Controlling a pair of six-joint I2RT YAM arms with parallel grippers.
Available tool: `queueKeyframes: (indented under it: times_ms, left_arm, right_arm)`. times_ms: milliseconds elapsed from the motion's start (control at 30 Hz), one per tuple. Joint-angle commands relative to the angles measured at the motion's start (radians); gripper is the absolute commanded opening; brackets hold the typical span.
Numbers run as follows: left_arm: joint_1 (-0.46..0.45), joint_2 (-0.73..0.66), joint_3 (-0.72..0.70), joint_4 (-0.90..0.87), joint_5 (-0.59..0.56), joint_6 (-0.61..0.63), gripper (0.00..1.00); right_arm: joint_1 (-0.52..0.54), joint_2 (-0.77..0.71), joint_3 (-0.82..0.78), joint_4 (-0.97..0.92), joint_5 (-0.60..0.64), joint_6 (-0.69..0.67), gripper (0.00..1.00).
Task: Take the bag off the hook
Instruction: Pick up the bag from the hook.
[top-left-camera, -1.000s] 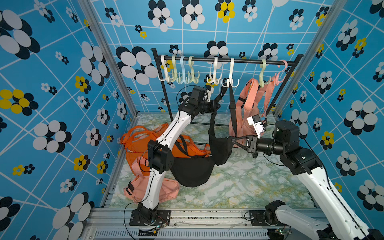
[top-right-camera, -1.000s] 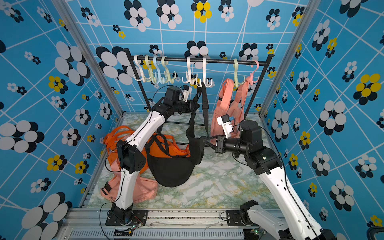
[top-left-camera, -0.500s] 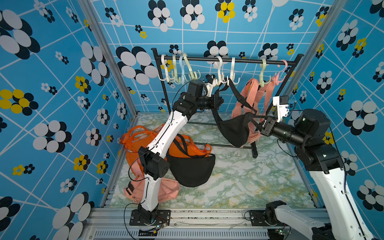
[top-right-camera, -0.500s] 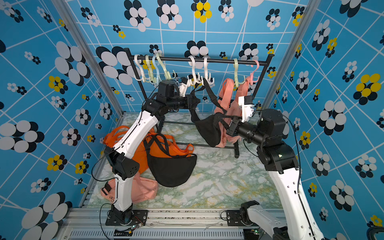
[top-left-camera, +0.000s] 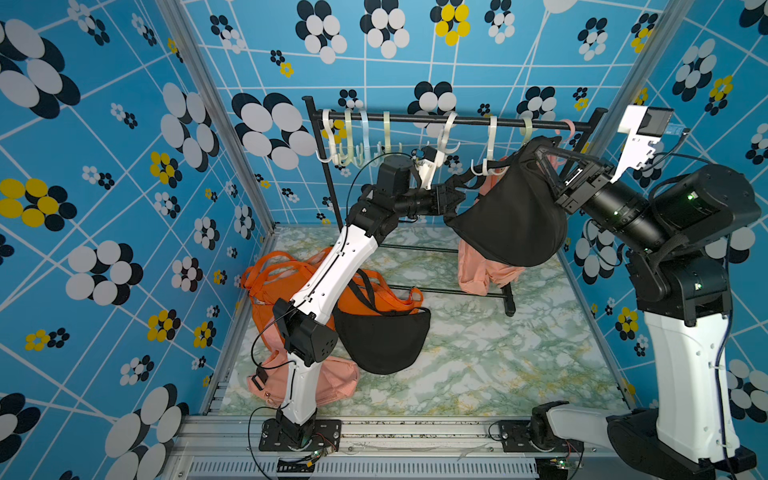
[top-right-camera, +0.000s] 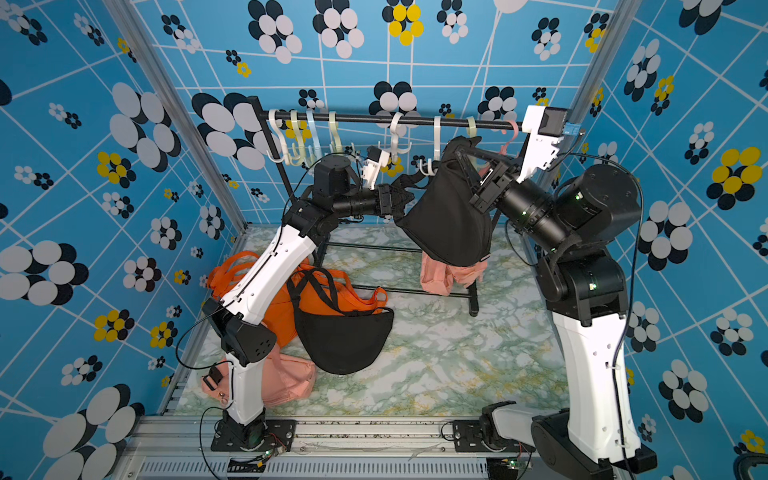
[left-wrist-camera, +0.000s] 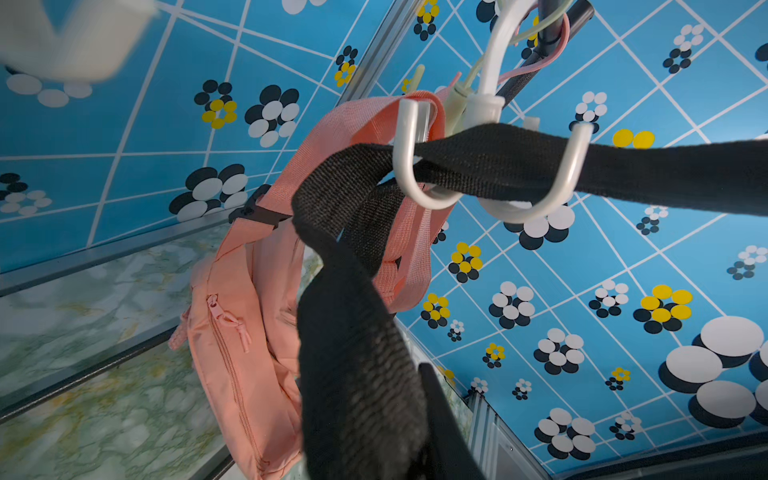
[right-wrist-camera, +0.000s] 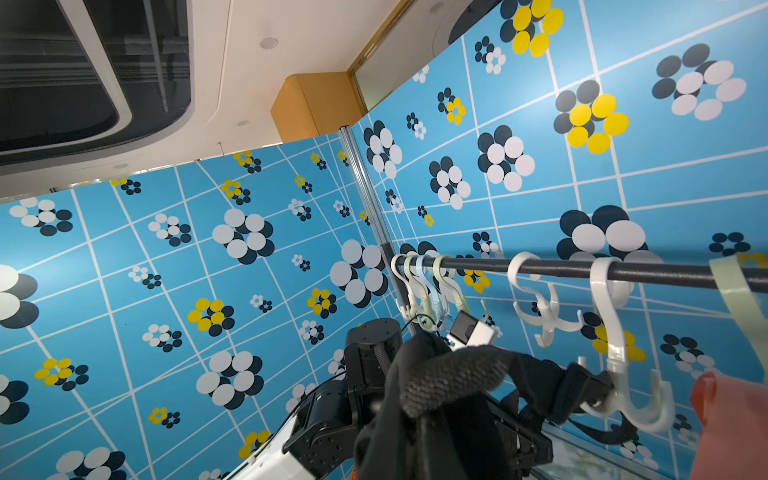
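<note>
A black bag (top-left-camera: 515, 216) (top-right-camera: 449, 216) hangs lifted just under the right end of the rail. My right gripper (top-left-camera: 540, 146) (top-right-camera: 462, 151) is shut on its upper edge, and black fabric drapes over the jaws in the right wrist view. The bag's black strap (left-wrist-camera: 498, 166) lies across both prongs of a white hook (left-wrist-camera: 484, 108) (top-left-camera: 490, 162) (right-wrist-camera: 619, 374). To the left of the hook, my left gripper (top-left-camera: 455, 195) (top-right-camera: 401, 195) is shut on this strap, which runs down over its jaws (left-wrist-camera: 357, 374).
A peach bag (top-left-camera: 482, 270) (left-wrist-camera: 245, 316) hangs behind the black one. On the marble floor at the left lie orange bags (top-left-camera: 286, 282), another black bag (top-left-camera: 382, 340) and a peach bag (top-left-camera: 332, 382). Bare hooks (top-left-camera: 357, 141) crowd the rail (top-left-camera: 415, 120).
My right arm has swung up and to the right, raising the black bag from low over the floor to just under the rail. The left gripper moved slightly right with the strap.
</note>
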Motion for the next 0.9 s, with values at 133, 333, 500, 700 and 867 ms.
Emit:
queueKeyframes:
  times_ms: [133,333,500,700,867]
  left_arm:
    - [-0.026,0.002,-0.012,0.091,0.056,-0.069,0.13]
    - [-0.028,0.056,0.149,0.127,0.066,-0.127,0.11]
    - [-0.025,0.013,0.176,0.195,0.025,-0.127,0.1]
    - [-0.001,-0.059,0.176,0.249,-0.004,-0.11,0.11]
    - [0.015,-0.144,0.106,0.262,0.001,-0.085,0.1]
  right_arm:
    - [-0.005,0.167,0.295,0.035,-0.024,0.028,0.0]
    - [-0.005,0.386,0.58,0.092,-0.061,0.14,0.0]
    - [-0.008,0.471,0.585,0.363,-0.194,0.376,0.0]
    - [-0.008,0.463,0.499,0.514,-0.319,0.546,0.0]
    - [-0.006,0.342,0.308,0.569,-0.364,0.559,0.0]
